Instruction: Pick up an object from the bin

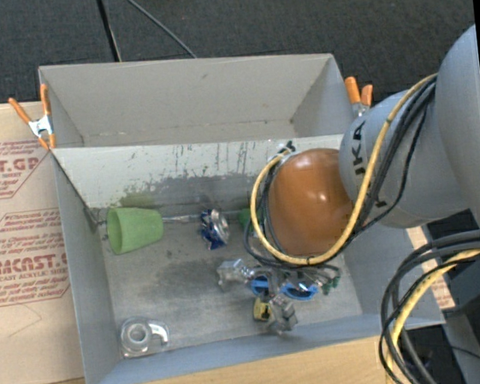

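Front-right of bin (168, 92): my gripper (279, 310) over small blue-and-yellow heap (259, 286)
Claw state: I cannot tell
Left: green cup (135, 228)

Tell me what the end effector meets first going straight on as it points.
Probably the heap of blue, silver and yellow bits under the end effector, near the bin's front wall; depth is unclear.

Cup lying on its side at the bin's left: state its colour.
The cup is pale green all over, clearest in the camera view.
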### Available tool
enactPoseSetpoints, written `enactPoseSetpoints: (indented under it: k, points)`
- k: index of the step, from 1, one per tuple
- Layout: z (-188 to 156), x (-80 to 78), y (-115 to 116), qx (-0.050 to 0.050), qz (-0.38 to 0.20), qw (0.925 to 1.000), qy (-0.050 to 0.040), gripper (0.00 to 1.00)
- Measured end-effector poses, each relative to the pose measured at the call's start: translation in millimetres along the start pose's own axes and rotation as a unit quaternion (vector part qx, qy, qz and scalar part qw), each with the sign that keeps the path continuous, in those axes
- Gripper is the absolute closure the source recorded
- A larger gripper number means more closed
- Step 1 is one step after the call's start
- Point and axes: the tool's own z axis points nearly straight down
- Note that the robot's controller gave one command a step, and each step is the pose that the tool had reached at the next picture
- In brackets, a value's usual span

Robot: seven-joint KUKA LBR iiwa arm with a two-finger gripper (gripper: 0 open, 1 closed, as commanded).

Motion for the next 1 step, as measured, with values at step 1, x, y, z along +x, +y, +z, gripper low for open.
enactPoseSetpoints:
  k: [1]
  points:
    - [-6.0, -37.3, -28.2, 0.001, -0.079, 0.9968, -0.0027, 0.00]
